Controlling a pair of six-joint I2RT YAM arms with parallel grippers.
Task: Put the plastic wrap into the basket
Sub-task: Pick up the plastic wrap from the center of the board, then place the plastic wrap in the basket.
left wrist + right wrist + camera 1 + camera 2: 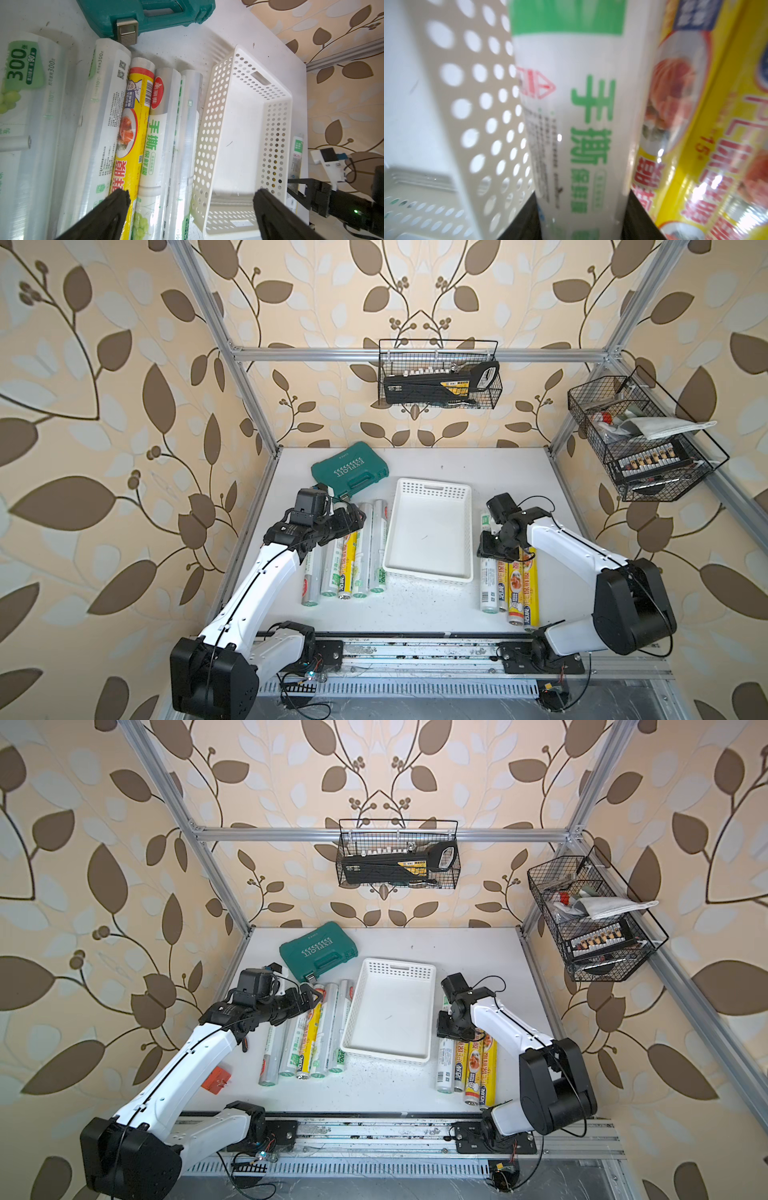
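Both top views: basket (432, 531) (390, 1011) mid-table (415, 614); five plastic wrap rolls (349, 560) lie side by side on the table just left of it, four more just right, all outside it; left gripper (356, 516) hovers over the left rolls' far ends, near green tool case (349, 472); right gripper (488, 549) down on the white green-print roll (488, 585) nearest the basket.

Left wrist: left gripper (190, 194) fingers spread wide, holding nothing; under them a yellow roll (133, 128), silvery rolls, basket's perforated wall.

Right wrist: right gripper (580, 218) fingers (523, 222) flank the white green-print roll (577, 124), one each side; clamped or only touching, can't tell; roll lies just beside the basket wall, yellow rolls (706, 145) on its other side.
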